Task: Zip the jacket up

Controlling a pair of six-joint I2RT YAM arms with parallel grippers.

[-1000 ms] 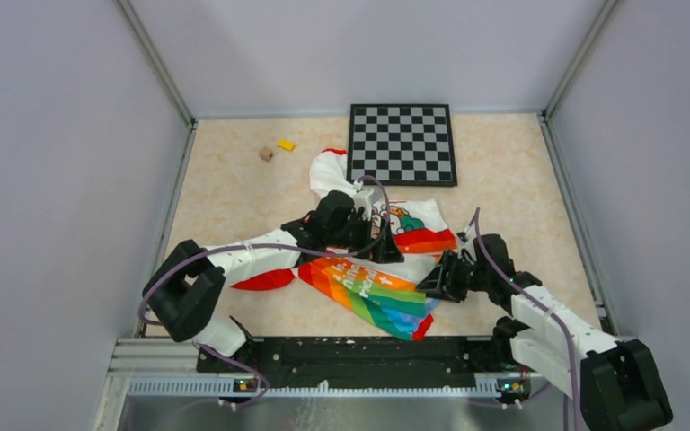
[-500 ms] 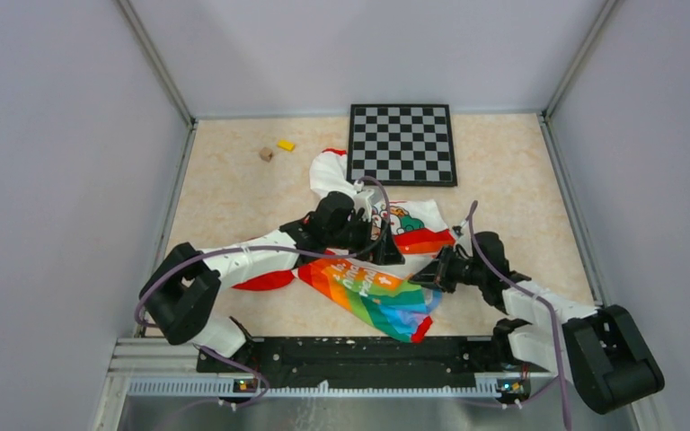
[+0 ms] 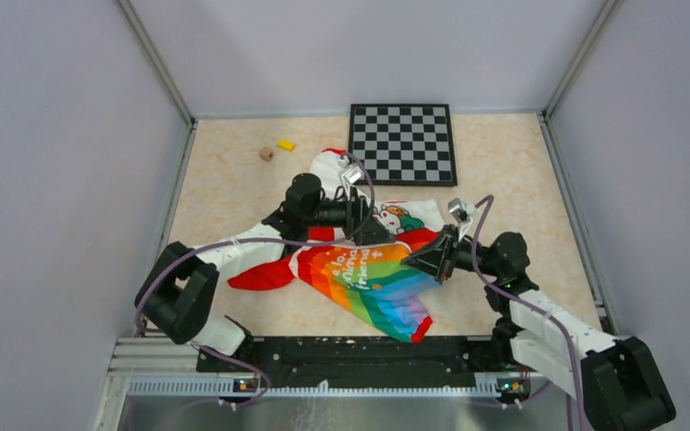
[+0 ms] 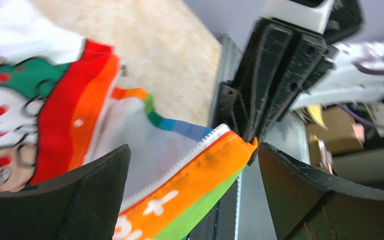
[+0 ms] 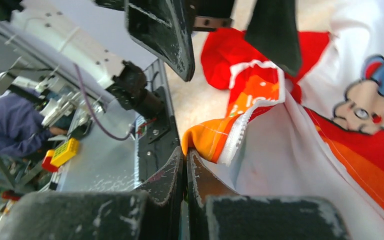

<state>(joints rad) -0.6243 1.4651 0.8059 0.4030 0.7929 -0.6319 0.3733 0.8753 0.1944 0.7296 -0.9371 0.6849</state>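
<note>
Now the right gripper (image 5: 185, 152) is clenched on the orange bottom corner (image 5: 206, 137) of the jacket (image 3: 368, 269). A second ago its jaws were half apart beside the hem; they have since snapped together and the corner is raised off the table (image 3: 234, 197). The white zipper teeth (image 5: 240, 127) run up from just beside the pinch. With that pull the rainbow panel has spread wider and slid a little toward the left arm, while the white printed upper part lies toward the checkerboard (image 3: 402, 144), a red sleeve trailing out on the left. The jacket sits mid-table between the two arms, crumpled and open at the front. The left gripper (image 3: 358, 220) has drawn back and swung round; its jaws stand released and wide, holding nothing, with the pinched corner framed between them in the left wrist view. I judge this as the anchoring step: one side of the hem is secured, and the left arm looks lined up to take the other zipper edge or the slider. I cannot find the slider in any view, and the teeth are not joined anywhere visible, so the zipping itself is not yet begun.
</note>
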